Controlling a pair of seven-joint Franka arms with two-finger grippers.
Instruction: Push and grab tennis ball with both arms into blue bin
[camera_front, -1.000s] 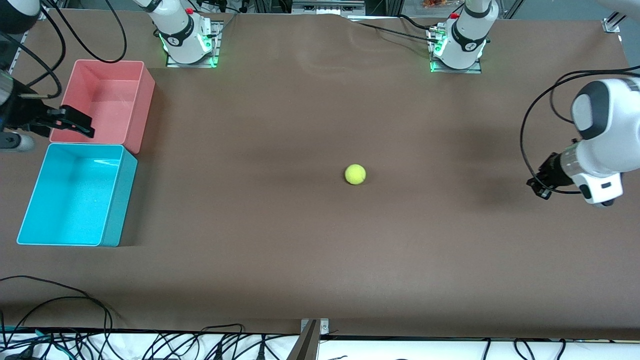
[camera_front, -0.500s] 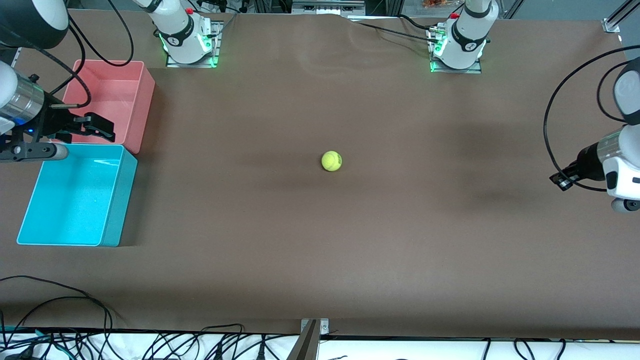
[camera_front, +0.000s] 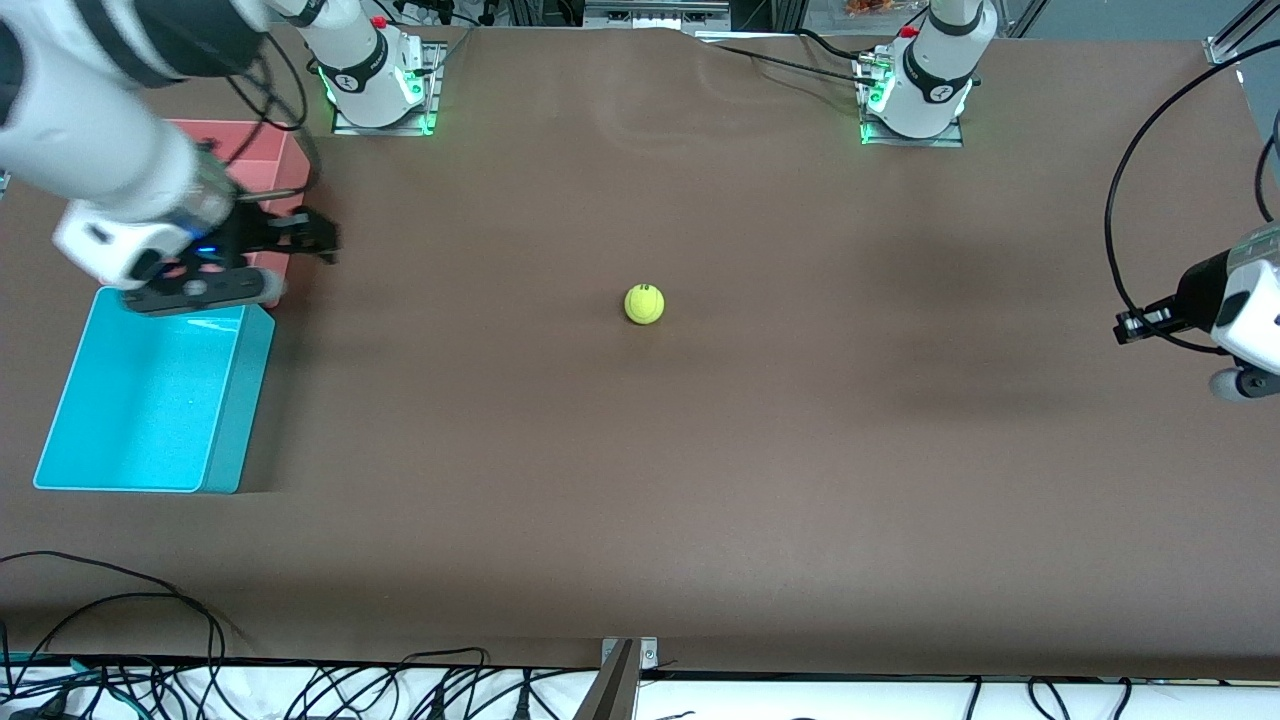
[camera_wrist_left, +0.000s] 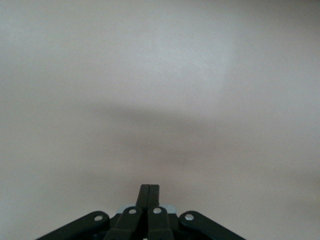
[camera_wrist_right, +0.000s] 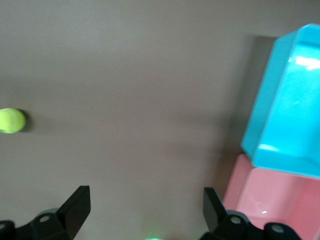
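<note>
The tennis ball (camera_front: 644, 304) lies on the brown table near its middle; it also shows in the right wrist view (camera_wrist_right: 11, 120). The blue bin (camera_front: 243, 400) stands at the right arm's end of the table, nearer the front camera than the pink bin, and shows in the right wrist view (camera_wrist_right: 272, 115). My right gripper (camera_front: 318, 236) is open and empty over the table beside the two bins, its fingers pointing nearly straight down. My left gripper (camera_front: 1132, 326) is shut and empty at the left arm's end of the table (camera_wrist_left: 149, 192), well apart from the ball.
The pink bin (camera_front: 288, 150) stands next to the blue bin, farther from the front camera, partly hidden by my right arm; it shows in the right wrist view (camera_wrist_right: 265, 197). The two arm bases (camera_front: 375, 85) (camera_front: 915, 90) stand at the table's back edge. Cables lie along the front edge.
The ball has rolled toward the right arm's end and a little farther from the front camera. My right gripper has swung from over the bins toward the ball. My left gripper has drawn back.
</note>
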